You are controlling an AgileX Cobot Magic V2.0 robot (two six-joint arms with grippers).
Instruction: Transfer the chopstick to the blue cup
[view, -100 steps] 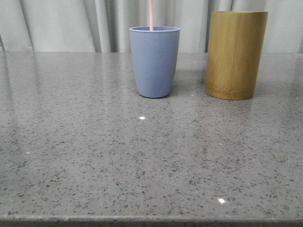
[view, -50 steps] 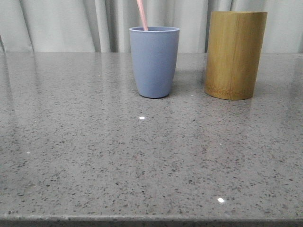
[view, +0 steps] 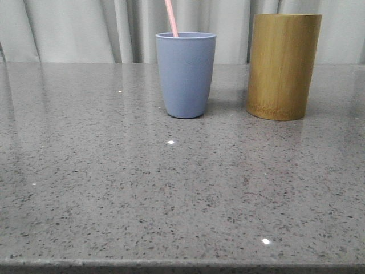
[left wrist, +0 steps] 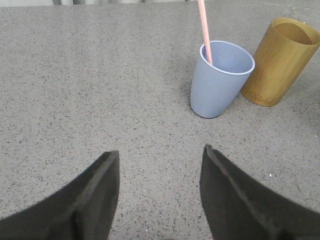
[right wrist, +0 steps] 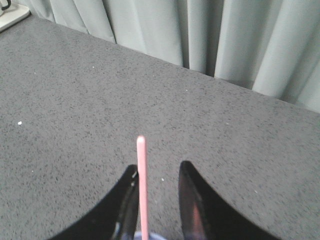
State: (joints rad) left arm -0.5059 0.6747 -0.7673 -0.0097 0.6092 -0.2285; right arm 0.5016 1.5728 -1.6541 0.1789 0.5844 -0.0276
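Observation:
The blue cup (view: 186, 77) stands upright at the back middle of the table. One pale pink chopstick (view: 171, 18) stands in it, leaning left against the rim, its top out of the front view. My right gripper (right wrist: 158, 167) is above the cup with its jaws apart; the chopstick (right wrist: 142, 185) rises between them, close against one finger, with a gap to the other. My left gripper (left wrist: 160, 155) is open and empty over bare table, well short of the cup (left wrist: 217, 80) and chopstick (left wrist: 204, 30). Neither gripper shows in the front view.
A taller yellow-brown bamboo cylinder (view: 283, 65) stands just right of the blue cup, and it looks empty in the left wrist view (left wrist: 280, 62). Grey curtains hang behind the speckled grey table (view: 171, 194).
The chopstick stood upright in the cup earlier; it has tipped left and now leans on the rim. The cups have not moved.

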